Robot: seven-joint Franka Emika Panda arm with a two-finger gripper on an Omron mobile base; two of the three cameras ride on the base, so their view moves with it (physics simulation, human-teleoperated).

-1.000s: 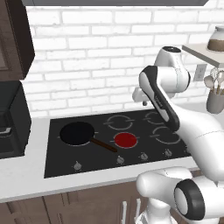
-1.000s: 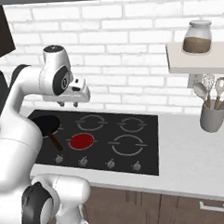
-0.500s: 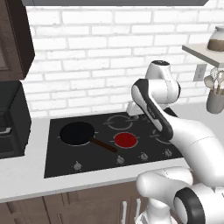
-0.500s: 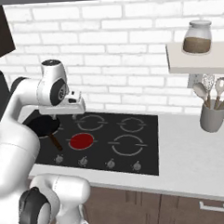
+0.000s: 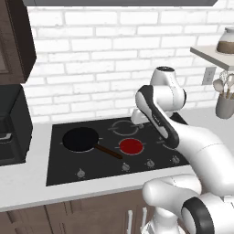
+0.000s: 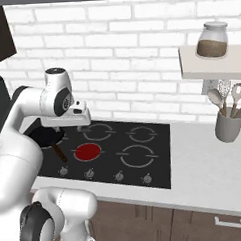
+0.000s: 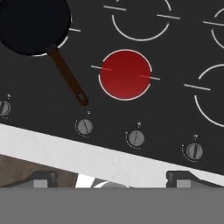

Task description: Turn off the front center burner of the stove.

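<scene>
- I see the stove (image 5: 114, 148) set flat into the pale worktop (image 6: 205, 173), its black glass facing me with a row of small grey knobs along the near edge.
- The front center burner (image 7: 126, 74) glows solid red inside its thin grey ring; it sits in the front row, between the black frying pan (image 5: 81, 138) on its left and a plain grey-ring burner (image 6: 138, 155) on its right.
- In the hand view the pan's brown handle (image 7: 66, 75) runs down toward the knob row and ends just beside the red disc's left edge, apart from it.
- Three knobs show clearly in the hand view: one (image 7: 84, 126) just below the handle tip, one (image 7: 136, 138) below the red burner, and one (image 7: 194, 151) further right. A fourth sits at the left edge.
- My gripper (image 7: 113, 178) hangs above the front edge of the stove, looking down; its two dark fingers (image 7: 43, 179) stand wide apart at the bottom of the hand view with nothing between them, so they are released.
- The fingers touch no knob; the knob row lies ahead of them, across the white worktop strip.
- From the right base view the hand (image 6: 76, 115) hovers over the rear left part of the cooktop, above the pan.
- Off to the right a grey utensil holder (image 6: 229, 124) stands on the worktop, and a jar (image 6: 211, 39) sits on a shelf (image 6: 210, 67) above it.
- A dark appliance (image 5: 13, 123) stands at the left end of the worktop.
</scene>
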